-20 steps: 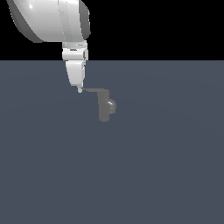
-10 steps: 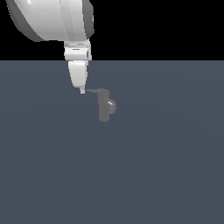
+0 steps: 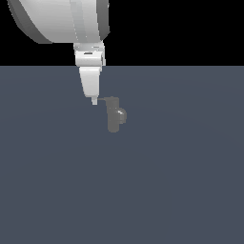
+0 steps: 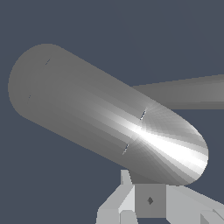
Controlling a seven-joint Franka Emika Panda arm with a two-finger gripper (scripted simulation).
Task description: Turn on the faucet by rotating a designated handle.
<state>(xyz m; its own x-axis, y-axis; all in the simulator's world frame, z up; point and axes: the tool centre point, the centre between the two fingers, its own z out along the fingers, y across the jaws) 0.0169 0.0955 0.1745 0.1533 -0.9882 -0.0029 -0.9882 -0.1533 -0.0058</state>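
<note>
Flat slate-blue ground point(image 3: 181, 190) all round, black beyond; small matte grey upright faucet point(image 3: 114, 119) near mid-scene, thin flat grey handle point(image 3: 106, 99) projecting toward the exterior view's left; white gripper point(image 3: 94, 101) at its tip, contact unclear, closure indiscernible.

Grey floor point(image 3: 181, 190) bearing faucet point(image 3: 113, 119)

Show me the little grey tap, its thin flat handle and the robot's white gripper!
small matte grey faucet point(image 3: 113, 120), exterior view, on its upright body.
thin flat grey handle point(image 3: 106, 99), exterior view, mid-lever.
white gripper point(image 3: 94, 101), exterior view, at its fingertips.
</note>
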